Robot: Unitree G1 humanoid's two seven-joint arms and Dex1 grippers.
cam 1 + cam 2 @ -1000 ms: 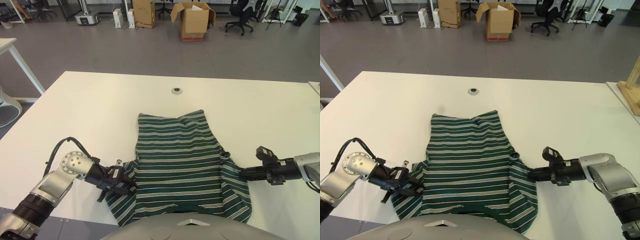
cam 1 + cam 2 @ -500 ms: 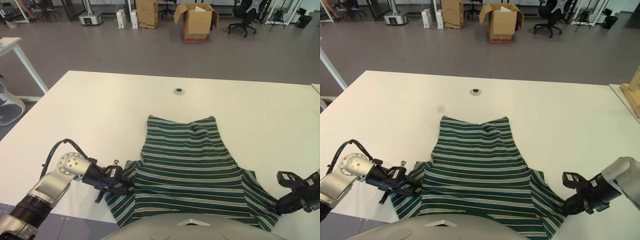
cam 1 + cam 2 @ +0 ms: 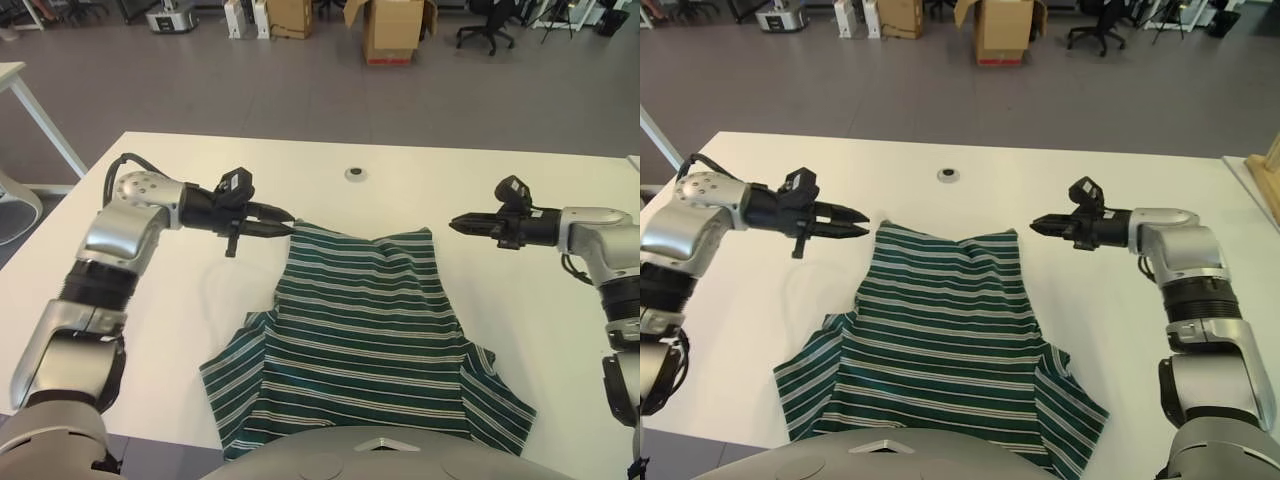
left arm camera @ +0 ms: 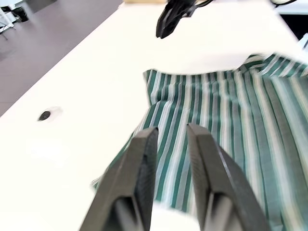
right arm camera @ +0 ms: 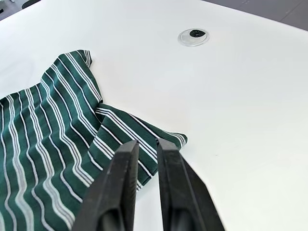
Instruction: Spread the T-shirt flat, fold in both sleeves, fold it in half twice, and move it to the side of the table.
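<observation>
A: Which step?
B: Step 1, spreading, I'd say. T-shirt [image 3: 370, 320] lies mid-counter [image 3: 545, 300], hem twd 12, sleeves twd 7 and 5, neck end twd 6. No sleeve folded in yet.
A: Flat?
B: Mostly. Hem's 1 o'clock corner [image 5: 144, 132] lies single, but there's a pucker mid-hem. Right sleeve [image 3: 235, 370] looks a bit bunched; left sleeve [image 3: 500, 395] lies flatter.
A: Tools?
B: Left tool [image 3: 284, 225] hangs just off the hem's 11 o'clock corner, tips pointing twd 3. Fingers [image 4: 142, 163] narrow, small gap, nothing in it. Wrist cam puts it over the hem edge, not touching as far as I can tell.
A: Right?
B: Right tool [image 3: 456, 224] sits near the 1 o'clock corner, slightly apart from the cloth, tips twd 9. Also a narrow gap, empty.
A: Other stuff?
B: Cable port [image 3: 354, 174] in the counter at 12 of the shirt, apart from it.
A: Next move?
B: Judgement: both tools need to drop onto the hem corners, pinch, then tug twd 12 and outward to take out the pucker. Then sleeves.
A: Progress?
B: Early. All folds + the move to the side not yet done.
</observation>
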